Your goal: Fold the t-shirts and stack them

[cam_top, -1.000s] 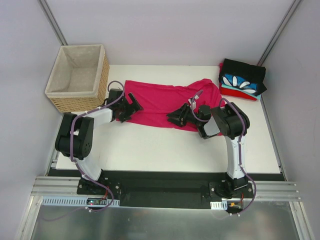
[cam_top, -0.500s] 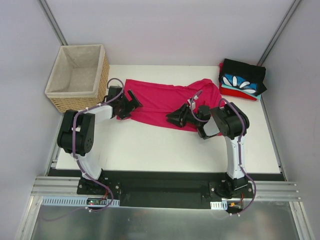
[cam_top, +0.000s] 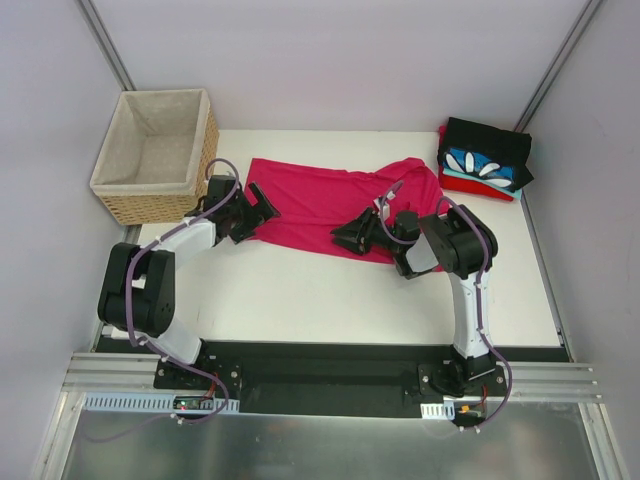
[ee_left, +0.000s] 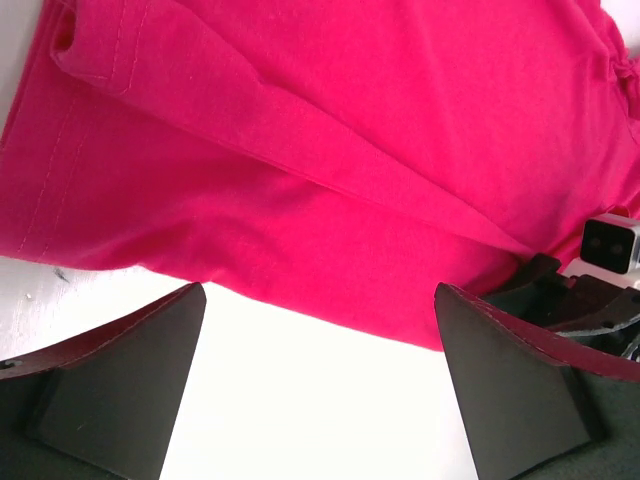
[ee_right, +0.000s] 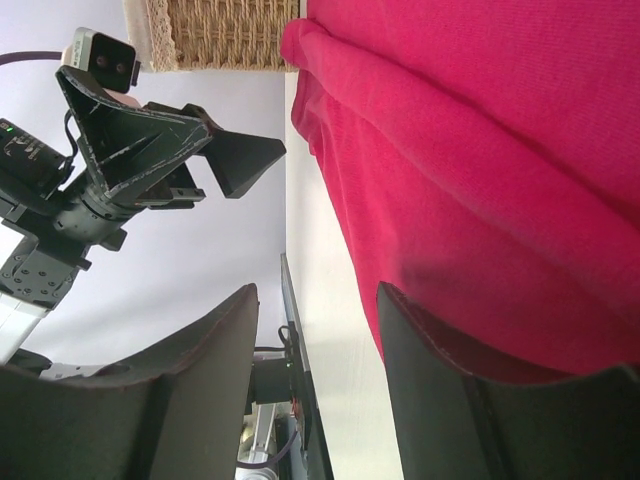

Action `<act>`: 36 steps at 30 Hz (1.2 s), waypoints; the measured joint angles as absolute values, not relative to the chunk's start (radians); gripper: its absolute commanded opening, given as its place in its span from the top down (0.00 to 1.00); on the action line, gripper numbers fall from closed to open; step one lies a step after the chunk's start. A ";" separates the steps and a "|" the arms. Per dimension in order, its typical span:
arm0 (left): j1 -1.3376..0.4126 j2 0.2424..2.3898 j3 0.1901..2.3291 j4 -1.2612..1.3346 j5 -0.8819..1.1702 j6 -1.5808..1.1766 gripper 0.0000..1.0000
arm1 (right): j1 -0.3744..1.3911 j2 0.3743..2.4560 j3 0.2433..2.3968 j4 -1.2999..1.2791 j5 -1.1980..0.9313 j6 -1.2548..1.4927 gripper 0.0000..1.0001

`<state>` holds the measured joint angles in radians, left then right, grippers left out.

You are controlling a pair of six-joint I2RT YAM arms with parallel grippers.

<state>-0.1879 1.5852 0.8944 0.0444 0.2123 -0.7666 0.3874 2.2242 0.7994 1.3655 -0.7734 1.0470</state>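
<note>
The magenta-pink t-shirt (cam_top: 325,205) lies flattened in a long band across the back middle of the white table (cam_top: 330,300). My left gripper (cam_top: 262,210) is open and empty at the shirt's near left edge; in the left wrist view (ee_left: 320,385) its fingers straddle bare table just below the cloth (ee_left: 330,170). My right gripper (cam_top: 345,238) is open and empty at the shirt's near right edge; in the right wrist view (ee_right: 320,390) one finger (ee_right: 470,400) lies against the cloth (ee_right: 500,150). Folded black, blue petal-print and red shirts (cam_top: 485,160) are stacked at the back right corner.
A woven wicker basket (cam_top: 155,155) with beige lining stands at the back left corner, close to my left arm; it also shows in the right wrist view (ee_right: 220,35). White walls close in the table's sides and back.
My left arm has swung outward to the left and its gripper has drawn back slightly left along the shirt's near edge. My right gripper has stayed where it was. The shirt has not moved.
</note>
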 measured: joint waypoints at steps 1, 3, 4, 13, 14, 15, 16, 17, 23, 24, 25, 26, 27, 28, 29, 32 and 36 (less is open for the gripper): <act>-0.188 1.579 0.894 0.040 0.205 -0.766 0.01 | 0.388 2.224 0.799 1.365 -0.773 1.047 0.45; -0.188 1.577 0.894 0.040 0.200 -0.763 0.01 | 0.391 2.224 0.799 1.365 -0.773 1.047 0.45; -0.188 1.578 0.894 0.039 0.197 -0.762 0.01 | 0.392 2.224 0.799 1.365 -0.773 1.047 0.45; -0.188 1.699 0.981 0.032 0.170 -0.745 0.01 | 0.395 2.224 0.799 1.365 -0.774 1.047 0.45; -0.187 1.712 0.989 0.031 0.167 -0.743 0.01 | 0.395 2.224 0.799 1.365 -0.774 1.047 0.45; -0.187 1.723 0.996 0.031 0.164 -0.742 0.01 | 0.395 2.224 0.799 1.365 -0.774 1.047 0.45; -0.187 1.732 1.003 0.031 0.162 -0.741 0.01 | 0.395 2.224 0.799 1.365 -0.774 1.047 0.46; -0.187 1.742 1.011 0.031 0.157 -0.740 0.01 | 0.395 2.224 0.799 1.365 -0.774 1.047 0.45; -0.175 1.782 1.047 0.031 0.151 -0.735 0.01 | 0.395 2.225 0.800 1.365 -0.775 1.046 0.46; -0.175 1.784 1.052 0.030 0.152 -0.732 0.01 | 0.395 2.225 0.800 1.365 -0.776 1.047 0.46; -0.175 1.785 1.056 0.030 0.152 -0.731 0.01 | 0.395 2.225 0.800 1.365 -0.776 1.046 0.46; -0.174 1.786 1.063 0.030 0.152 -0.729 0.01 | 0.395 2.225 0.801 1.365 -0.776 1.047 0.46; -0.171 1.787 1.070 0.030 0.152 -0.727 0.01 | 0.396 2.226 0.801 1.365 -0.776 1.047 0.46; -0.169 1.788 1.076 0.030 0.152 -0.725 0.01 | 0.396 2.227 0.802 1.365 -0.779 1.047 0.46; -0.168 1.788 1.082 0.031 0.152 -0.723 0.01 | 0.396 2.228 0.803 1.365 -0.781 1.047 0.46; -0.168 1.788 1.094 0.033 0.152 -0.721 0.01 | 0.397 2.231 0.807 1.368 -0.786 1.047 0.46; -0.168 1.788 1.097 0.032 0.152 -0.721 0.01 | 0.398 2.234 0.809 1.374 -0.791 1.047 0.46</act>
